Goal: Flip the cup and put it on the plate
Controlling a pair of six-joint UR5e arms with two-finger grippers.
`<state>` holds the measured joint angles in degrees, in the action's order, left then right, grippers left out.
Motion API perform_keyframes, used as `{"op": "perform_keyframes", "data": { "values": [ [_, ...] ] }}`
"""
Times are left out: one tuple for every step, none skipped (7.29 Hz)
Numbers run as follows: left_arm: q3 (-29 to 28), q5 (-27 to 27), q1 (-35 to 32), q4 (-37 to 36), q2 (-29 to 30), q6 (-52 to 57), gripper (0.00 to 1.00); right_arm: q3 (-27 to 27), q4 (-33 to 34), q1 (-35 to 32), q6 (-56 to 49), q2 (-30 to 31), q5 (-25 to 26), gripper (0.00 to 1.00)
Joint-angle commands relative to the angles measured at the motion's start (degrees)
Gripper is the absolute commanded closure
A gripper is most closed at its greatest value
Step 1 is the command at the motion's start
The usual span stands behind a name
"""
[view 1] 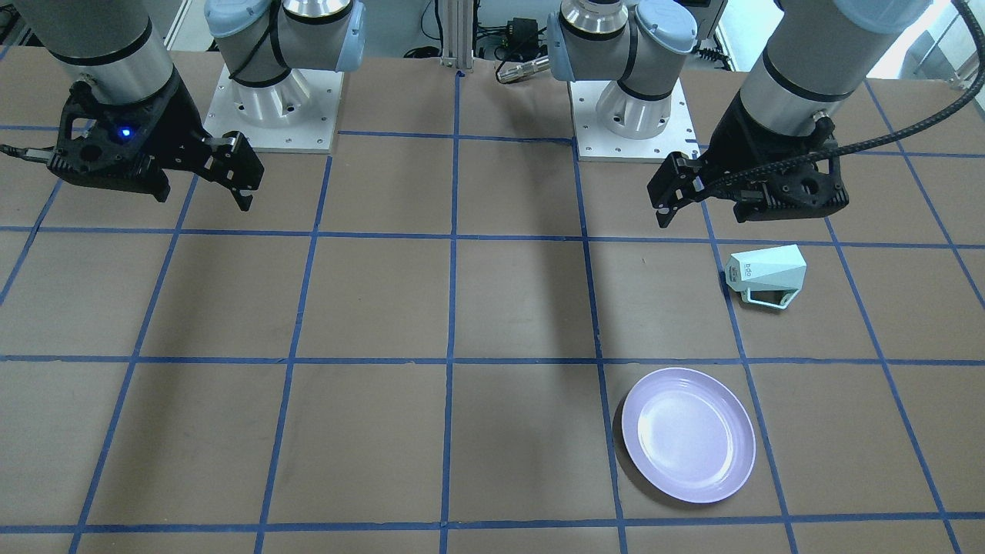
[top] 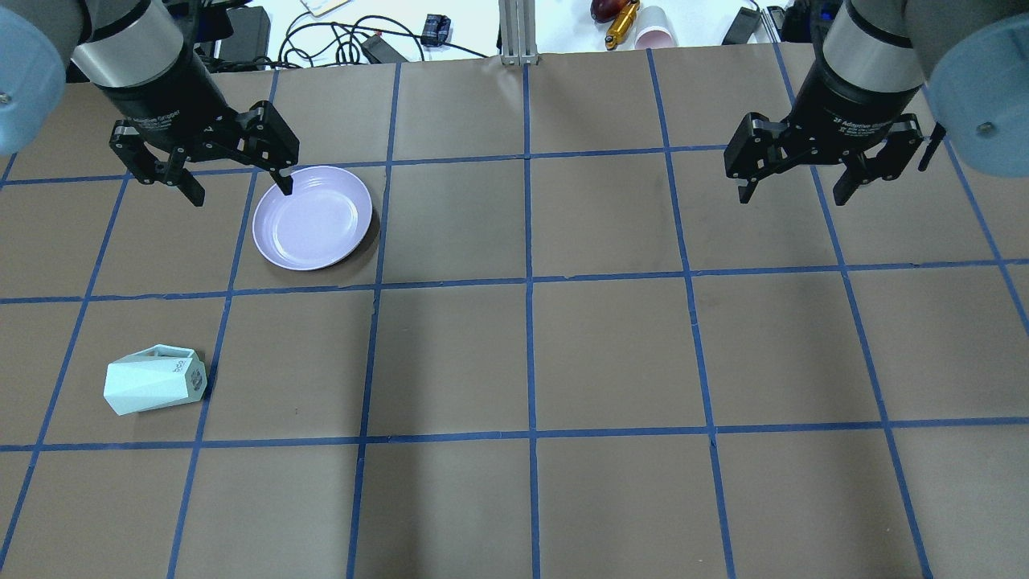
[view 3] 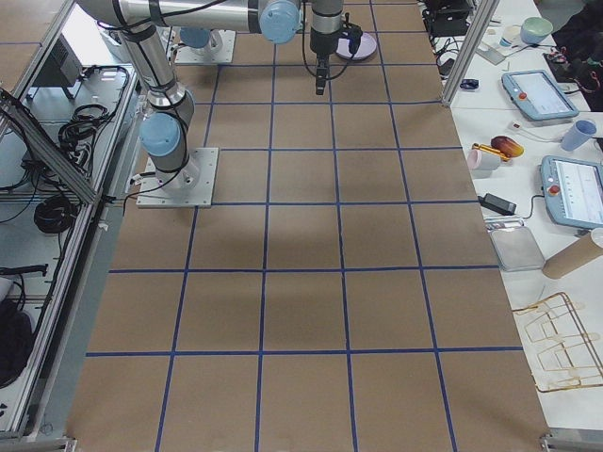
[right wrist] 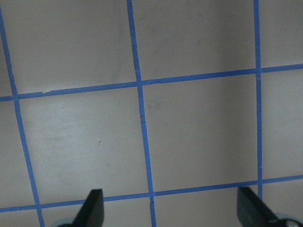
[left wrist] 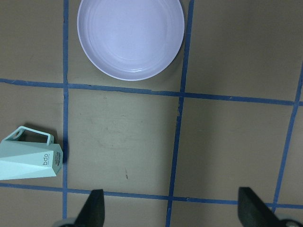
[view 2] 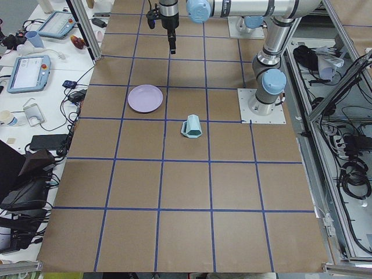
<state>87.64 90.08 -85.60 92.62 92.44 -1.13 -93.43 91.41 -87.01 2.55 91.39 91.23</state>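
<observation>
The pale mint-green cup lies on its side on the brown table, left of centre, its logo base toward the table's middle and its handle toward the far edge. It also shows in the front view and the left wrist view. The lavender plate sits empty, farther out than the cup; it shows in the front view and the left wrist view. My left gripper is open and empty, high over bare table on my side of the plate. My right gripper is open and empty, high over the right side.
Blue tape lines divide the table into squares. The two arm bases stand at the robot's edge. Cables, a pink cup and small items lie beyond the far edge. Operator tables with tablets flank the far side.
</observation>
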Motion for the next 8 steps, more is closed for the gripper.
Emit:
{"op": "perform_keyframes", "data": {
  "values": [
    [0.6,0.18,0.0,-0.24,-0.07,-0.18,0.0,0.0,0.0,0.0,0.0,0.02,0.0,0.0],
    [0.6,0.53,0.17,-0.51,0.02,-0.01,0.0,0.0,0.0,0.0,0.0,0.02,0.0,0.0],
    [0.6,0.36,0.35,-0.68,0.02,0.08,0.0,0.0,0.0,0.0,0.0,-0.07,0.0,0.0],
    [0.6,0.01,1.48,-0.69,-0.06,0.17,0.0,0.0,0.0,0.0,0.0,-0.07,0.0,0.0],
    [0.78,-0.52,3.41,-0.6,0.2,0.17,0.0,0.0,0.0,0.0,0.0,0.02,0.0,0.0],
    [0.69,-1.13,4.99,-0.6,0.03,0.6,0.0,0.0,0.0,0.0,0.0,-0.07,0.0,0.0],
    [0.95,-0.96,7.62,-0.08,-0.06,2.52,0.0,0.0,0.0,0.0,0.0,0.02,0.0,0.0],
    [0.78,-0.87,10.34,0.71,-0.24,2.63,0.0,0.0,0.0,0.0,0.0,0.02,0.09,0.0]
  ]
}}
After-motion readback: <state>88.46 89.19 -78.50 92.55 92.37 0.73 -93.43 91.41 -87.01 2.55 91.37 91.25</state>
